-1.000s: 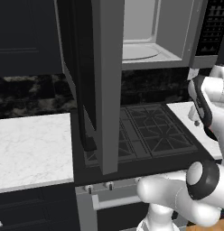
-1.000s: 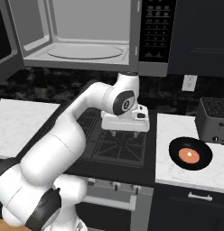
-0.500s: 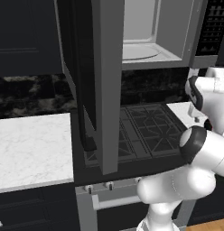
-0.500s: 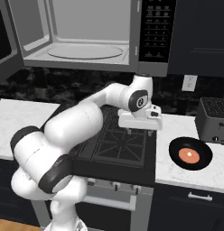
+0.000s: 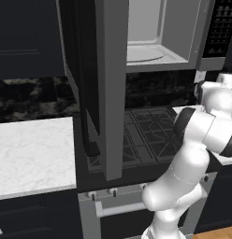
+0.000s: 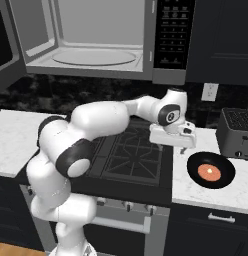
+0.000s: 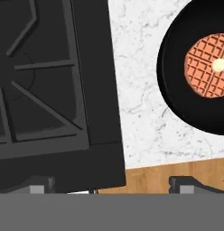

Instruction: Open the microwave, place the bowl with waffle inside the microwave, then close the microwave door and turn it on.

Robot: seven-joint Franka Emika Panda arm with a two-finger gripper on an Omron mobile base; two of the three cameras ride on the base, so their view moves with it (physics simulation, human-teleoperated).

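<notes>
The microwave hangs above the stove with its light grey cavity showing. The microwave door is swung wide open and stands edge-on, its black bar handle low on the left. On the right marble counter lies the black bowl with the orange-brown waffle in it. My gripper hangs open over the counter strip between stove and bowl, just left of the bowl, holding nothing. In the hand view the bowl and waffle lie at the upper right, clear of my gripper.
The black gas stove lies below my arm. A dark toaster stands behind the bowl, a wall outlet above it. A marble counter lies left of the stove. The open door juts out over the stove's left side.
My arm has swung right, carrying the hand from above the stove's middle to its right edge beside the bowl. The jaws stayed open. The microwave and the bowl have not moved.
</notes>
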